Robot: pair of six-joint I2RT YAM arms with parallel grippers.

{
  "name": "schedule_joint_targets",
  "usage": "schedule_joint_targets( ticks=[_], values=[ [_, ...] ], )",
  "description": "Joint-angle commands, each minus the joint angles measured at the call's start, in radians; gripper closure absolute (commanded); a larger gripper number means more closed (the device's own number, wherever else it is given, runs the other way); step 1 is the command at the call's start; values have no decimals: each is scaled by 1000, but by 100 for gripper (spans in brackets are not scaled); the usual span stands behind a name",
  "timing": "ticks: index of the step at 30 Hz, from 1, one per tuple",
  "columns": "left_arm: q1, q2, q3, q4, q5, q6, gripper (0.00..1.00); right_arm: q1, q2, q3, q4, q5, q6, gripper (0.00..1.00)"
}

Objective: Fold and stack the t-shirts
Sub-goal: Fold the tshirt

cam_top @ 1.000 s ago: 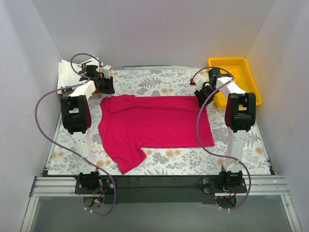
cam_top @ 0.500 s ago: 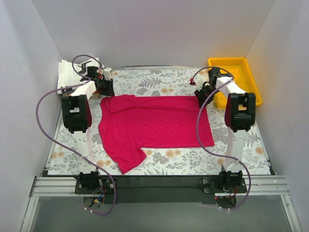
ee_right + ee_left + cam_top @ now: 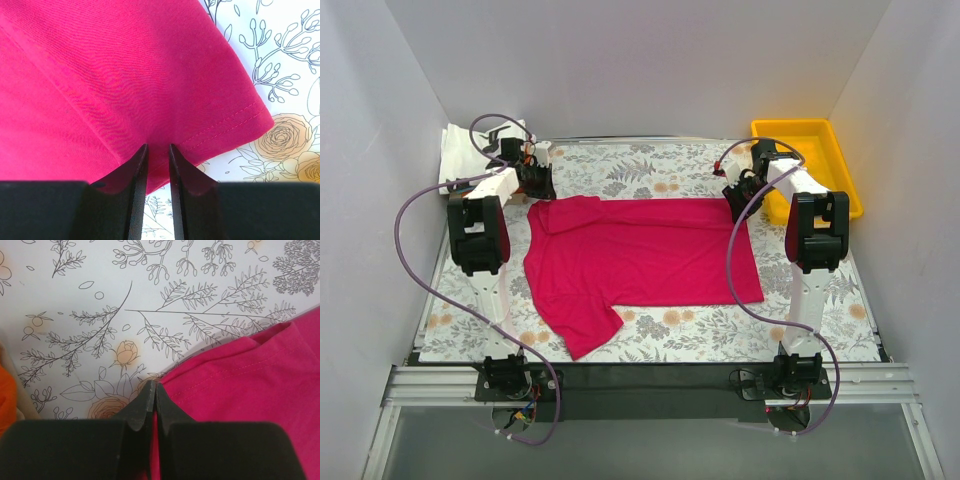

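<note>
Across the middle of the floral table in the top view lies the magenta t-shirt, spread flat and filling most of the frame's centre, with one sleeve splayed toward the lower left. It is thin, limp knit cloth, so I judge it light, floppy and apt to sag or drag between two holds. The sensible places to take it are the corners and stitched hems, where doubled fabric gives the fingers more to bite. Its colour is plain and even, with no print, and it has soft folds at the upper left of the cloth. At that upper left corner the left gripper has its jaws pressed together tip to tip on the shirt's edge, and a sliver of red shows between them in the wrist view. At the upper right corner the right gripper is poised, with a narrow gap, over flat cloth just inside the stitched hem
</note>
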Motion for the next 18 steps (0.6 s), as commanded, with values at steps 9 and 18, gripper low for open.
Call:
schedule_joint_targets(
  ticks=[9, 18],
  values=[
    [-3, -345, -202, -46, 209, 104, 100, -3, -12, 29, -20, 26, -14, 75],
    [-3, -531, -452, -202, 298, 329, 100, -6, -31, 18, -28, 47, -35, 75]
  ],
)
